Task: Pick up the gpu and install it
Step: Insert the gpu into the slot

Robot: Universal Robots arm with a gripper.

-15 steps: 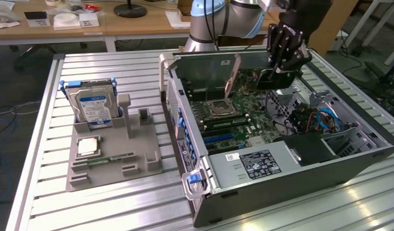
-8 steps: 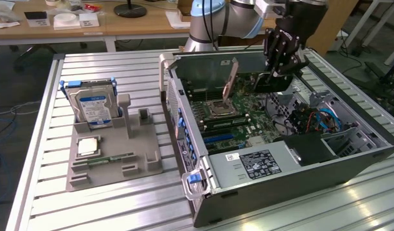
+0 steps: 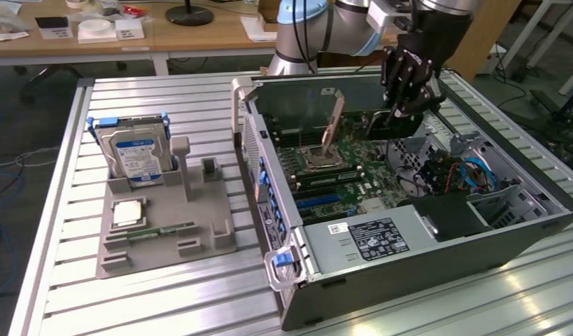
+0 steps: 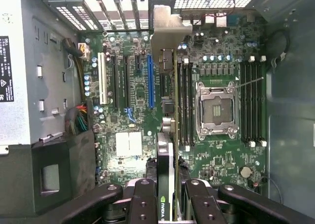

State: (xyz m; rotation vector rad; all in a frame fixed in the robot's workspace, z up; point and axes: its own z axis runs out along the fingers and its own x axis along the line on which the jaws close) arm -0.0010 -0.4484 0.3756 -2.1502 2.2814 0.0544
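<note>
Pincer (image 3: 405,110) gripping gpu (image 4: 166,157) edge-on, holding it upright inside open computer case (image 3: 426,255), above motherboard (image 4: 130,93), its silvery bracket (image 4: 167,32) sitting near rear slot openings.

The gpu (image 4: 166,160) is black, its bracket (image 4: 167,29) silvery, the motherboard (image 4: 138,91) green, the hard drive label (image 3: 138,155) blue-white.

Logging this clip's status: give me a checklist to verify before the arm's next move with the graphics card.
1. Thin black gpu card with silvery bracket held by gripper: ok.
2. Card over open grey computer case's green motherboard: ok.
3. Card seated in a slot: not ok.
4. Card lined up with long blue slot: cannot tell.
5. Silver hard drive stands outside the case: ok.
</note>
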